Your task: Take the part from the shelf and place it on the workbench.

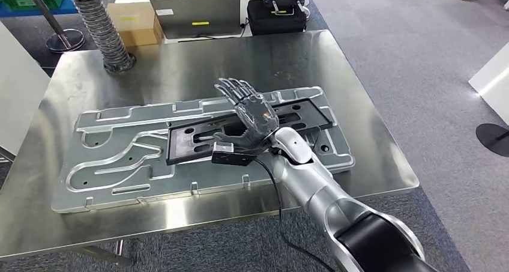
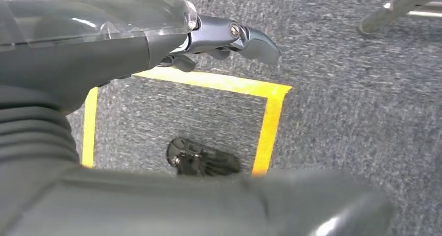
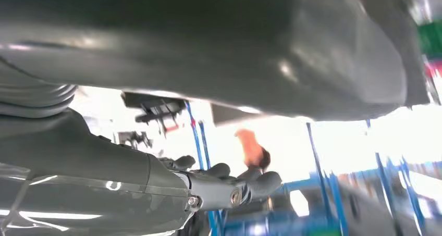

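While R hand (image 1: 249, 113) hovers empty, fingers apart, over part (image 1: 198, 137), L hand (image 2: 229, 38) faces carpet, grip unclear.

The right robot hand (image 1: 249, 113) hides the black part's (image 1: 192, 141) middle (background blurred)

Black part (image 1: 198, 139) lying on big metal panel (image 1: 108, 158), panel on workbench (image 1: 66, 86); ribbed hose (image 1: 108, 32) back-left, laptop (image 1: 195, 14) behind.

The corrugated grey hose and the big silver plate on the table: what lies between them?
In the head view, only bare steel workbench lies between the corrugated hose and the silver plate.
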